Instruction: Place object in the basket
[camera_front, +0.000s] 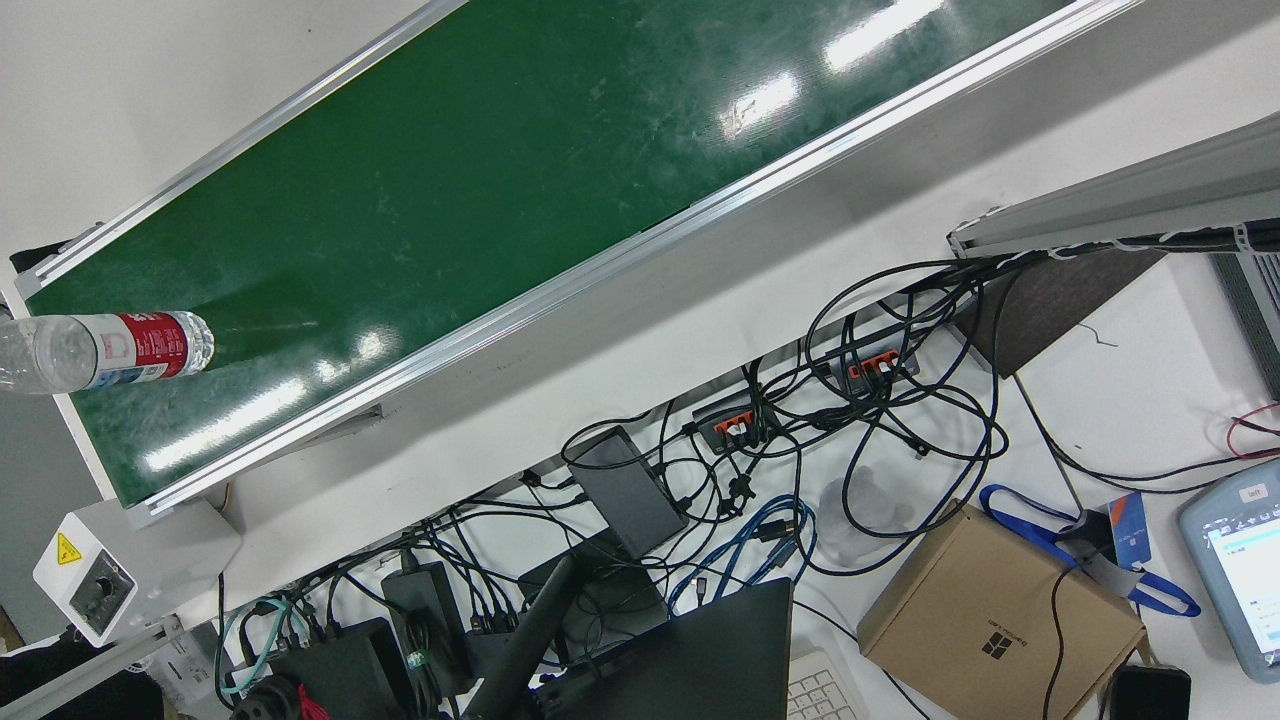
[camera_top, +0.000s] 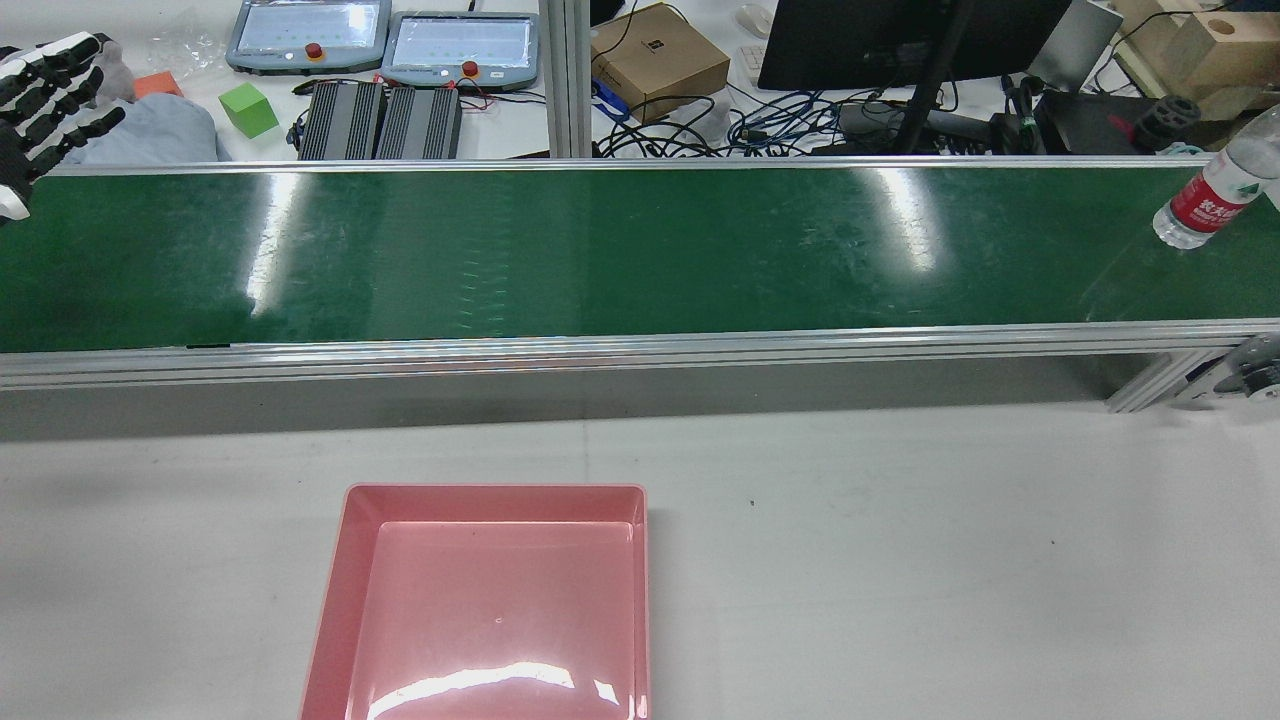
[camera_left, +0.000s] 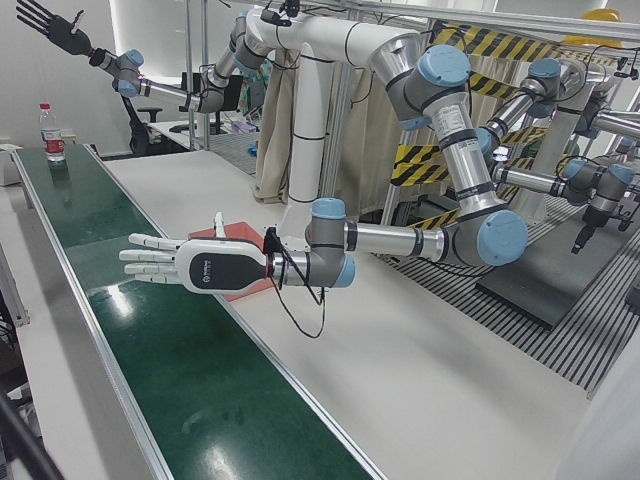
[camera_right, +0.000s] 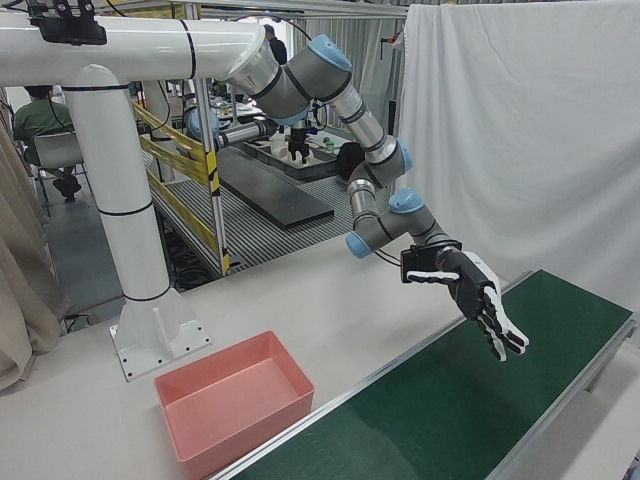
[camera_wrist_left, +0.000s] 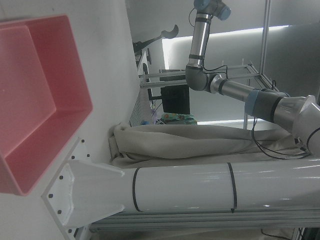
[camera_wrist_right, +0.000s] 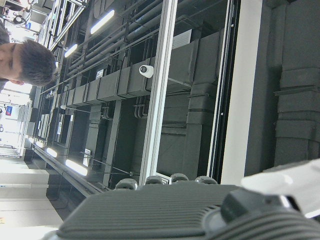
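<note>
We see a white-backed robot hand (camera_left: 190, 265) spread flat over the green conveyor belt (camera_left: 190, 375); a clear red-labelled plastic bottle (camera_left: 51, 133) stands upright far down it.

You can read little: the bottle (camera_front: 105, 350) has a red label with small white print, too small to read. A yellow warning triangle stands on the control box (camera_front: 98, 572).

Rear camera high, overlooking belt (camera_top: 640, 250)

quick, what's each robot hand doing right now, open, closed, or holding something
Left robot hand: open, fingers spread over the belt, holding nothing.
Right robot hand: open, raised high with fingers spread, holding nothing.
</note>
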